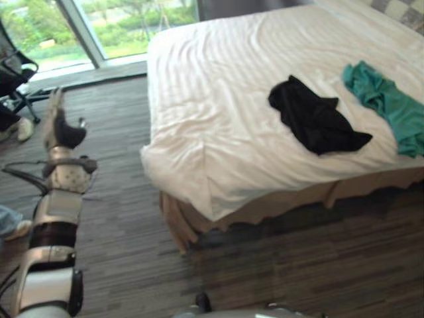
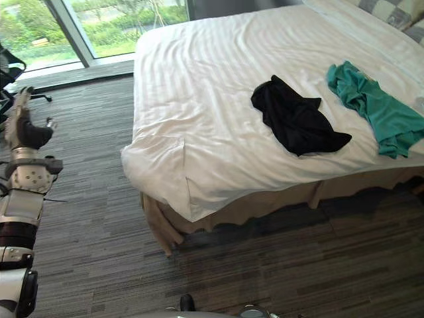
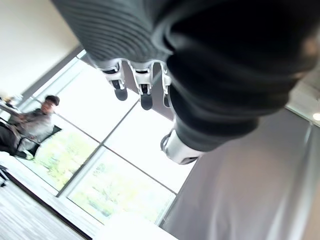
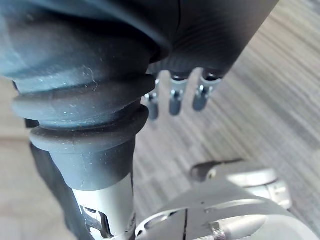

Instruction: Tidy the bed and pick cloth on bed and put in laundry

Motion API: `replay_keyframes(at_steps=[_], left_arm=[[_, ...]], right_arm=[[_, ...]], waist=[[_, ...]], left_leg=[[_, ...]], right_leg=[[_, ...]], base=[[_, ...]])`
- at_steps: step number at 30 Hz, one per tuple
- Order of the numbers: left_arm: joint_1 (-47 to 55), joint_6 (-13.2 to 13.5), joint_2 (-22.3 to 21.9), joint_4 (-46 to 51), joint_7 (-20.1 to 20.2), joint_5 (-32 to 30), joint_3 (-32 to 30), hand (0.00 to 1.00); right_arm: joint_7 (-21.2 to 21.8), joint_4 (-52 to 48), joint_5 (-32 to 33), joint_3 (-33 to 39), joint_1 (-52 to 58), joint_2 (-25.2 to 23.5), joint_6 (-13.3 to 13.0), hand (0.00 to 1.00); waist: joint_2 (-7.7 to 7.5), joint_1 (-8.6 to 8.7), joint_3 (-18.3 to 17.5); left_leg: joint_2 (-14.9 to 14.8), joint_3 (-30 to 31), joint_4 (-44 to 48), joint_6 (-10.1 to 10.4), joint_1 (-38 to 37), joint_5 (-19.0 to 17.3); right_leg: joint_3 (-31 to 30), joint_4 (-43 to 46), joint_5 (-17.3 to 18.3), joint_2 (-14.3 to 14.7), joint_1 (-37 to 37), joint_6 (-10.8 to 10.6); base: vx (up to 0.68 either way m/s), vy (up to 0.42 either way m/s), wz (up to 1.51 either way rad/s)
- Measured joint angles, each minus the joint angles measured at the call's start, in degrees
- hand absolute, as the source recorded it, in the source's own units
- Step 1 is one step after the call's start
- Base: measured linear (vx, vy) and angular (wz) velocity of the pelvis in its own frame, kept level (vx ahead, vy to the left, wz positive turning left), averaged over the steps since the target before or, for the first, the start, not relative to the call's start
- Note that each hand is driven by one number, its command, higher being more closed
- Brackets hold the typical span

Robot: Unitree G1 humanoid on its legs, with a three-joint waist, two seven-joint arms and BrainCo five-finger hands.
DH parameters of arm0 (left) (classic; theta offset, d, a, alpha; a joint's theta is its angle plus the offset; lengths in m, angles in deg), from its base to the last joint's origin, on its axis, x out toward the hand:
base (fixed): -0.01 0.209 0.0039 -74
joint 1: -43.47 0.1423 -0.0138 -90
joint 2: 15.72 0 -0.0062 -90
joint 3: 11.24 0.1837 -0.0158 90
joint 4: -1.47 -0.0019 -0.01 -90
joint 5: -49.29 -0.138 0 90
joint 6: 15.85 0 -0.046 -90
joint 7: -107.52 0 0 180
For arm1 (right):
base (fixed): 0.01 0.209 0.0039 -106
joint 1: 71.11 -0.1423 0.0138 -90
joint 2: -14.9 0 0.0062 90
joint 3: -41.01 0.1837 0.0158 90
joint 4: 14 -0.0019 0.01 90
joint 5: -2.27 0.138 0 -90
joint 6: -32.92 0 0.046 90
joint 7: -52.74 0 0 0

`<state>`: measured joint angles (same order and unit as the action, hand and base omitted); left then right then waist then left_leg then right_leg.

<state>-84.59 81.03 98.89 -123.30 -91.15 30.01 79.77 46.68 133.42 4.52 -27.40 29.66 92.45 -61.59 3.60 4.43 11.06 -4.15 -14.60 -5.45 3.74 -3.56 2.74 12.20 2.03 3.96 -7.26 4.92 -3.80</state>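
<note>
Bedroom, white-sheeted bed (image 1: pixel 218 99), garden-facing window (image 1: pixel 126 26)

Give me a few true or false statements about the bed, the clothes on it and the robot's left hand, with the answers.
1. The black cloth lies on the bed. True.
2. The teal cloth is on the floor. False: it lies on the bed, to the robot's right of the black cloth.
3. The left hand holds the black cloth. False: it is raised over the floor, apart from the bed, fingers straight and holding nothing.
4. The two cloths lie apart, with white sheet between them. True.
</note>
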Motion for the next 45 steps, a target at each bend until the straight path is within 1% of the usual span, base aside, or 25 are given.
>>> replay_keyframes(at_steps=[2, 3, 5, 8, 10, 12, 13, 15, 17, 21, 22, 24, 25, 26, 27, 28, 29, 30, 31, 32, 36, 37, 40, 43, 45], left_arm=[[-5.4, -0.6, 0.1, -2.4, 0.0, -1.9, 2.9, 0.0], [-6.6, -0.9, 0.1, -3.1, 0.0, -2.6, 3.7, 0.0], [-9.6, -1.7, 0.3, -5.8, 0.4, -4.6, 6.4, 0.0], [-13.8, -2.1, 1.4, -8.5, 1.4, -6.2, 9.7, 0.0], [-16.9, -2.1, 2.4, -10.8, 2.6, -6.8, 11.0, 0.0], [-18.7, -2.2, 3.3, -12.3, 3.8, -7.1, 12.1, 0.0], [-19.6, -2.3, 3.7, -13.3, 4.0, -7.4, 12.3, 0.0], [-19.6, -2.3, 4.0, -13.3, 4.9, -7.4, 12.4, 0.0], [-19.8, -2.2, 4.1, -14.6, 5.1, -7.4, 12.4, 0.0], [-20.0, -2.2, 4.1, -17.1, 6.4, -7.4, 13.5, 0.0], [-20.5, -2.2, 4.2, -17.6, 6.8, -7.4, 14.3, 0.0], [-20.5, -2.1, 4.2, -17.6, 7.5, -7.4, 14.6, 0.0], [-20.6, -2.2, 4.3, -17.6, 7.6, -7.4, 14.6, 0.0], [-20.8, -2.2, 4.4, -17.7, 7.7, -7.3, 14.5, 0.0], [-21.6, -2.1, 4.5, -17.7, 8.6, -7.2, 14.4, 0.0], [-21.6, -2.0, 4.3, -17.5, 8.5, -7.1, 13.9, 0.0], [-21.5, -2.0, 4.3, -17.5, 8.8, -6.1, 14.1, 0.0], [-21.3, -2.0, 4.0, -17.5, 8.9, -6.0, 14.2, 0.0], [-21.0, -1.9, 3.3, -17.4, 9.5, -6.0, 14.5, 0.0], [-20.9, -1.4, 2.1, -17.3, 9.9, -6.0, 15.0, 0.0], [-20.9, -1.3, -0.3, -17.3, 9.9, -6.0, 16.7, 0.0], [-21.0, -1.4, -0.9, -17.3, 9.6, -6.0, 16.8, 1.0], [-21.7, -1.3, -1.5, -16.2, 9.3, -6.0, 16.9, 1.0], [-23.0, -1.4, -1.6, -15.8, 7.2, -6.1, 16.8, 1.0], [-23.6, -1.7, -1.4, -15.9, 7.2, -7.5, 16.8, 1.0]], right_arm=[[0.0, -0.7, 0.1, 0.4, -1.6, -0.1, -0.1, 0.0], [-0.1, -0.8, 0.2, 0.4, -1.9, -0.2, -0.1, 0.0], [-0.3, -1.6, 0.9, 0.4, -2.0, -0.4, -0.1, 0.0], [-0.5, -2.6, 2.4, 0.3, -2.3, -0.9, -0.4, 0.0], [-0.5, -2.7, 2.5, 0.3, -2.9, -0.9, -0.7, 0.0], [-0.5, -2.6, 2.9, 0.2, -3.3, -0.9, -0.8, 0.0], [-0.5, -2.6, 3.1, -0.1, -3.7, -0.9, -0.9, 0.0], [-0.6, -2.6, 4.2, -0.4, -4.2, -0.9, -1.2, 0.0], [-0.6, -2.7, 4.7, -1.0, -4.8, -0.9, -1.7, 0.0], [-1.4, -2.6, 5.8, -1.4, -6.3, -0.9, -1.8, 0.0], [-1.4, -2.6, 6.2, -1.4, -6.7, -1.0, -1.8, 0.0], [-1.5, -2.6, 6.2, -1.4, -7.0, -0.9, -1.8, 0.0], [-1.5, -2.5, 6.2, -1.4, -7.6, -0.7, -1.8, 0.0], [-1.5, -2.3, 6.2, -1.3, -8.2, -0.6, -1.8, 0.0], [-1.6, -2.2, 6.2, -1.8, -8.2, -1.1, -1.7, 0.0], [-1.5, -2.0, 6.2, -2.2, -8.8, -1.0, -1.6, 0.0], [-1.5, -2.0, 6.1, -2.5, -9.8, -0.4, -1.6, 0.0], [-1.5, -2.1, 6.1, -2.6, -9.9, -0.3, -1.7, 0.0], [-1.5, -2.3, 6.1, -2.7, -10.0, -0.3, -1.7, 0.0], [-1.5, -2.3, 6.1, -3.2, -10.0, -0.3, -1.6, 0.0], [-1.6, -2.3, 6.1, -3.5, -10.0, -0.3, -1.6, 0.0], [-1.6, -2.3, 6.1, -3.5, -10.0, -0.3, -1.6, 0.0], [-1.8, -2.2, 6.1, -3.5, -10.0, -0.3, -1.6, 0.0], [-2.1, -2.1, 6.1, -4.0, -10.3, -0.2, -1.6, 0.0], [-2.6, -2.0, 6.0, -4.8, -10.5, 0.2, -1.6, 0.0]], waist=[[0.24, 0.37, 1.8], [0.25, 0.39, 2.4], [0.15, 1.15, 4.3], [0.2, 1.2, 6.4], [0.19, 1.32, 7.9], [0.14, 1.33, 8.4], [0.07, 1.39, 9.3], [0.08, 1.45, 10.2], [0.06, 1.45, 10.3], [0.06, 1.47, 11.3], [-0.07, 1.5, 12.2], [-0.08, 1.36, 12.8], [0.35, 1.4, 13.6], [0.89, 1.57, 14.1], [-1.0, 2.05, 14.2], [-0.54, 2.72, 14.8], [0.19, 2.79, 15.9], [0.19, 2.76, 16.0], [0.19, 3.18, 16.0], [0.23, 4.26, 16.1], [0.29, 4.39, 16.1], [0.29, 4.37, 16.1], [0.29, 4.28, 16.1], [0.29, 4.19, 16.1], [0.29, 4.14, 16.1]], left_leg=[[-0.3, -0.5, 0.0, 0.1, 3.4, 0.8], [-0.4, -0.7, 0.0, 0.1, 3.8, 0.8], [-0.7, -1.2, 0.0, 0.1, 5.3, 0.8], [-0.9, -1.7, 0.0, 0.0, 7.6, 1.3], [-1.0, -2.2, 0.0, -0.1, 8.9, 1.4], [-1.0, -2.6, 0.0, -0.2, 10.0, 1.4], [-1.0, -2.7, 0.0, -0.2, 10.0, 1.4], [-1.0, -2.8, 0.0, -0.2, 10.0, 1.4], [-1.1, -2.8, 0.0, -0.2, 10.8, 1.4], [-1.6, -2.9, 0.2, -0.2, 11.8, 1.4], [-1.9, -2.8, 1.4, -0.2, 12.2, 1.4], [-2.5, -2.8, 2.8, -0.2, 13.0, 1.4], [-3.7, -2.5, 3.4, -0.2, 13.1, 1.4], [-4.4, -2.5, 3.4, -0.2, 13.4, 1.4], [-2.6, -2.9, 3.6, 0.1, 13.9, 1.3], [-2.4, -2.7, 3.8, 0.7, 14.0, 0.7], [-3.2, -3.2, 4.5, 0.7, 14.5, 0.8], [-3.4, -3.3, 4.7, 0.7, 14.4, 0.8], [-3.8, -3.6, 5.1, 0.7, 14.4, 0.8], [-3.8, -3.7, 5.7, 0.7, 14.2, 0.8], [-3.8, -4.5, 5.8, 0.7, 13.8, 0.8], [-3.5, -4.5, 5.8, 0.7, 14.1, 0.8], [-3.0, -4.5, 5.7, 0.7, 15.4, 0.8], [-2.8, -4.5, 5.3, 0.7, 16.8, 0.8], [-2.6, -4.6, 5.2, 0.7, 17.1, 0.8]], right_leg=[[-1.1, 1.4, -0.1, 0.1, -4.3, -0.1], [-1.3, 1.7, -0.1, 0.2, -5.1, -0.1], [-1.8, 2.4, -0.1, 0.5, -7.0, -0.1], [-2.8, 3.7, -0.1, 0.6, -10.4, -0.1], [-3.2, 3.9, -0.1, 0.6, -11.9, -0.1], [-3.4, 4.3, -0.1, 0.6, -13.3, -0.1], [-3.8, 4.3, -0.1, 0.6, -13.4, -0.1], [-4.6, 4.6, -0.1, 0.7, -13.6, -0.1], [-4.9, 5.0, 0.0, 0.8, -14.6, 0.0], [-6.2, 6.7, 0.0, 1.1, -16.5, 0.1], [-6.3, 8.1, 0.1, 1.1, -16.8, 0.1], [-7.7, 12.2, 0.2, 1.3, -19.1, 0.4], [-8.8, 17.9, 1.3, 1.8, -22.9, 1.1], [-9.9, 13.3, 2.5, 2.6, -23.3, 1.5], [-10.7, 3.5, -5.5, 1.3, -22.0, 0.3], [-10.5, 2.7, -4.7, 1.0, -21.3, -0.2], [-10.9, 2.3, -5.6, 1.7, -21.5, 0.1], [-11.0, 2.2, -5.6, 1.8, -21.4, 0.1], [-11.0, 2.2, -5.6, 2.1, -21.2, 0.1], [-10.9, 2.2, -5.6, 2.1, -20.5, 0.1], [-11.0, 2.0, -5.6, 1.8, -20.3, 0.1], [-11.0, 1.7, -5.6, 1.5, -20.4, 0.1], [-10.9, 1.6, -5.8, 1.1, -21.5, -0.1], [-10.9, -0.3, -7.7, 1.0, -22.2, -0.4], [-11.1, -1.3, -8.9, 1.0, -22.3, -0.5]], base=[[-0.04, -0.006, -0.13], [-0.02, -0.01, -0.11], [-0.01, -0.012, -0.11], [0.01, -0.009, -0.12], [0.02, -0.002, -0.06], [0.04, 0.001, -0.05], [0.06, 0.001, -0.05], [0.07, 0.002, -0.02], [0.06, -0.004, 0.0], [0.07, -0.011, 0.0], [0.05, -0.017, 0.08], [0.06, -0.045, -0.04], [0.02, -0.079, -0.13], [-0.03, -0.095, 0.04], [-0.04, -0.068, 0.22], [0.0, -0.066, 0.13], [0.03, -0.048, -0.07], [0.04, -0.063, -0.24], [0.03, -0.069, -0.05], [0.03, -0.068, 0.0], [0.01, -0.018, -0.02], [-0.01, 0.001, 0.07], [-0.04, 0.013, 0.1], [-0.06, 0.011, 0.01], [-0.06, 0.001, -0.05]])
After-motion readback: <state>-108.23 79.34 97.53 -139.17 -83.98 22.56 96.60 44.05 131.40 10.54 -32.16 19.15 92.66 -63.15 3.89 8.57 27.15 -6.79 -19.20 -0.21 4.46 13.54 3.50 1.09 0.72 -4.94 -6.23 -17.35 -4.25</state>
